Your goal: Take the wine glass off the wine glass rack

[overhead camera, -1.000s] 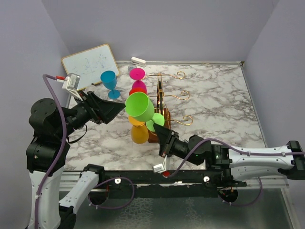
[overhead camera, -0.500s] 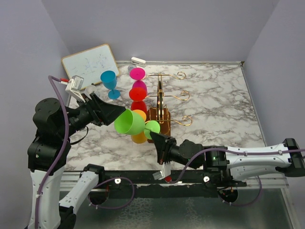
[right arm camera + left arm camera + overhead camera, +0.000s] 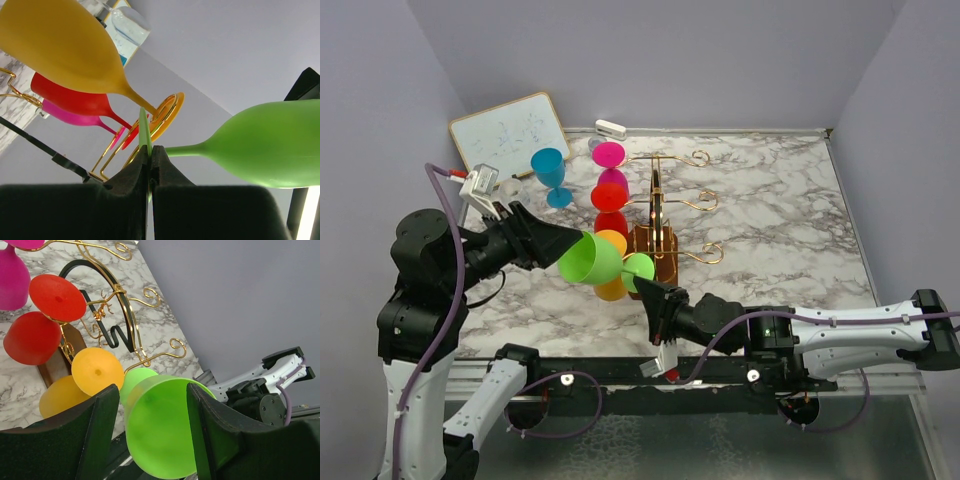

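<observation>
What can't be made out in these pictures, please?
Top external: whether the foot of the green wine glass is clear of the wine glass rack; the orange glass overlaps it.
Left wrist: its stem and foot, behind its bowl; whether the left gripper presses the bowl.
Right wrist: bowl's rim, cut off by the right edge.

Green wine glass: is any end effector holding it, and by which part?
Yes: the right end effector pinches the green wine glass by the edge of its foot; the left end effector has its fingers at the bowl's rim, not closed on it.
</observation>
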You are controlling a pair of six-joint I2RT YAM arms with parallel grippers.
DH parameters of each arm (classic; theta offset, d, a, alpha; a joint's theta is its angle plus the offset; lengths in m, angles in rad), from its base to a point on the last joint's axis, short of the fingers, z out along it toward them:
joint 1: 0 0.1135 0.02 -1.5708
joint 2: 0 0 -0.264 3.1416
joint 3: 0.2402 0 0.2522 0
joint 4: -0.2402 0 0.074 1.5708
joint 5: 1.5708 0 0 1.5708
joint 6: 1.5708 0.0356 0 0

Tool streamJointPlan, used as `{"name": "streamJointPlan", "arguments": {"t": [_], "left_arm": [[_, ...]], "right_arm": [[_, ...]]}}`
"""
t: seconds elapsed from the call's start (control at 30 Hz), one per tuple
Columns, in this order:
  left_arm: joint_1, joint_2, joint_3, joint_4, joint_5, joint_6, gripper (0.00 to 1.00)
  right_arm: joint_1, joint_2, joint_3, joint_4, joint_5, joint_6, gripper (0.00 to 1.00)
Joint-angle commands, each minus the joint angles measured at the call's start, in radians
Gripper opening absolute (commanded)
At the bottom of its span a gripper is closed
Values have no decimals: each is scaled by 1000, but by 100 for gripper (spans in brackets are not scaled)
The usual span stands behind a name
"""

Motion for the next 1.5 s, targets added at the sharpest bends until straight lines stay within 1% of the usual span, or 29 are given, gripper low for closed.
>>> {"name": "streamJointPlan", "arguments": {"t": [0.0, 0.2, 0.57, 1.47], "left_arm": [[-7, -15, 53, -35, -14, 19, 58], [-5, -13, 109, -67, -14, 23, 58], [-7, -13, 138, -105, -32, 32, 58], [-7, -17, 105, -100, 23, 29, 58]], "right_arm": [[11, -14, 32, -9, 33, -41, 1], [11, -26, 29, 5, 35, -39, 1], [21, -42, 35, 19, 36, -45, 1], [29, -66, 43, 24, 51, -46, 1]]}}
